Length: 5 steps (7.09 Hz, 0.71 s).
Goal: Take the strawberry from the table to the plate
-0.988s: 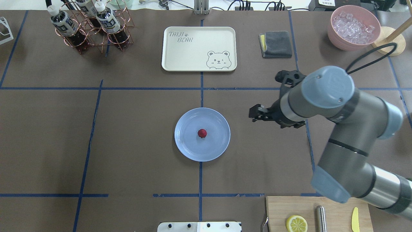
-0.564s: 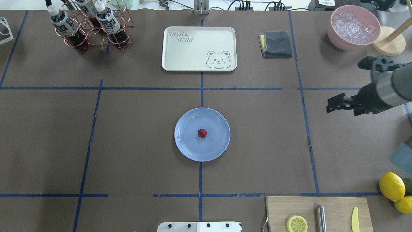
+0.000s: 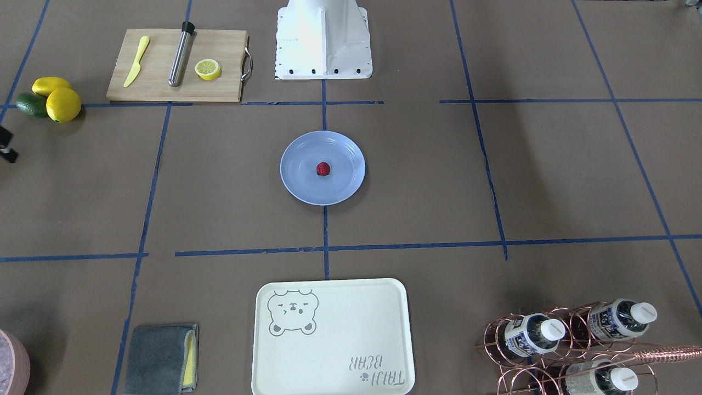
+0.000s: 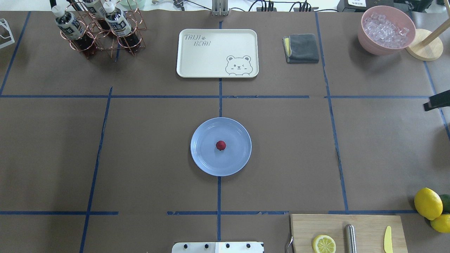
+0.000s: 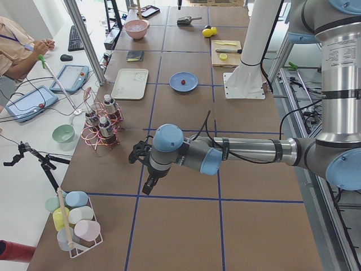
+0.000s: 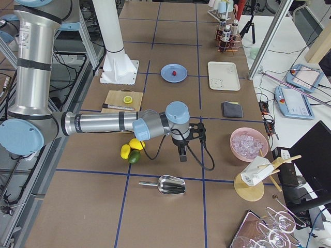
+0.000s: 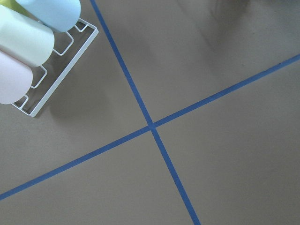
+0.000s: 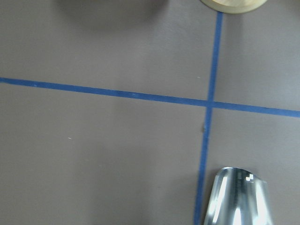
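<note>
Both hands hang well away from the things of this job. My left hand (image 5: 148, 182) hovers over bare counter (image 4: 140, 140) far out on my left, fingers pointing down. It shows only from the side, so I cannot tell how far open it is, but there is nothing in it. From that hand the plate (image 4: 205, 160) lies well off to the right. The strawberry (image 4: 220, 145) sits at the plate's middle, touching it, with blue showing all round. The berry is near round, so I see no long axis that matters. My right hand (image 6: 182, 154) hangs far out on my right, near the lemons (image 6: 125, 151), and the strawberry is well off to its left. How far open that hand is I cannot tell either. I judge the right hand the nearer of the two. With the berry already on the plate, though, I reckon no reach is called for.
</note>
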Each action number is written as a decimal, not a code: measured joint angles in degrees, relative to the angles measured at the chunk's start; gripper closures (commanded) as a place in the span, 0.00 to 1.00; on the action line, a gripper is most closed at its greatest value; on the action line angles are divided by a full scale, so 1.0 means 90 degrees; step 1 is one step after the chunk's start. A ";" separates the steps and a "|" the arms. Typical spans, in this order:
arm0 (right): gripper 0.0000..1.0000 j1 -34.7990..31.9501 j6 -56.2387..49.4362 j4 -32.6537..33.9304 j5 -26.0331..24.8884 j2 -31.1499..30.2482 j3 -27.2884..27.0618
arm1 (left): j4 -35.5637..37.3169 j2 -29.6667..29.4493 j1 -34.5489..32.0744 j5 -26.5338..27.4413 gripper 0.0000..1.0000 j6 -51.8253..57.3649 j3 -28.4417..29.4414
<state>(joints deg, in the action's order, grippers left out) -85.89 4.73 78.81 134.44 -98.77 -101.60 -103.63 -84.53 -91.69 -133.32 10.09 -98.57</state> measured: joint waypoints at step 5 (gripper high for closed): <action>0.00 -0.0518 -0.1664 0.1230 0.0266 0.0162 0.0042 | 0.0249 0.0437 -0.0022 -0.0682 0.00 -0.0016 -0.0006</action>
<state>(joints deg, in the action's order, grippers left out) -90.55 -10.25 89.89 136.84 -97.31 -101.22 -101.39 -80.60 -91.88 -139.46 9.94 -98.63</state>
